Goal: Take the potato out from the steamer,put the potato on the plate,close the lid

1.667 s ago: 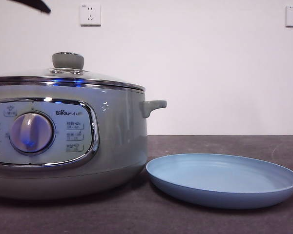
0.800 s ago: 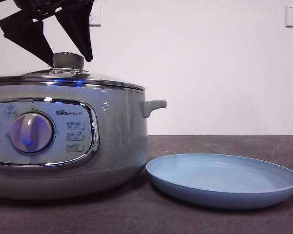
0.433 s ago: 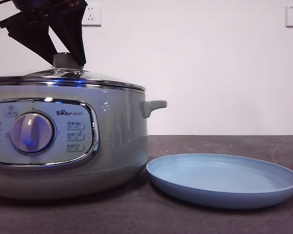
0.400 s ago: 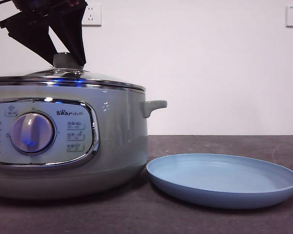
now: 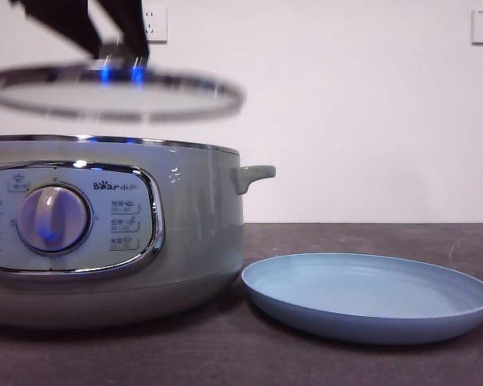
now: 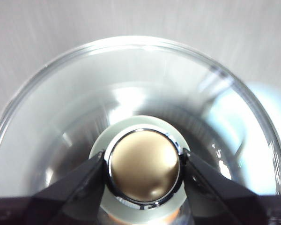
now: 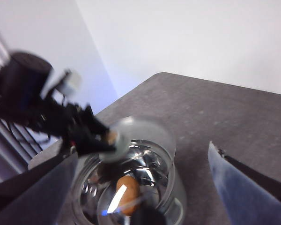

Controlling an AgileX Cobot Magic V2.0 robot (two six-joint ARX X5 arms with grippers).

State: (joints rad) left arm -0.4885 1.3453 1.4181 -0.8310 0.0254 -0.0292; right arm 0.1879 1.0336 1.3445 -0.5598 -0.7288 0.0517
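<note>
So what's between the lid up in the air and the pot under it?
Nothing. In the front view only bare white wall shows between the lifted lid, held by the left gripper, and the steamer rim.

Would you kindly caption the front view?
Left gripper holds round glass lid above grey-green steamer; blue plate waits.

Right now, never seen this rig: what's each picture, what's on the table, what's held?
It is a robot with two arms at a table, each ending in a two-jaw gripper. One picture looks level across the table; the other two come from cameras on the wrists. On the table stand the steamer and, beside it, a bare plate. The left gripper is clamped on the knob of the lid, held in the air above the steamer. The right gripper waits open, holding nothing. Its camera shows the potato inside the steamer.
</note>
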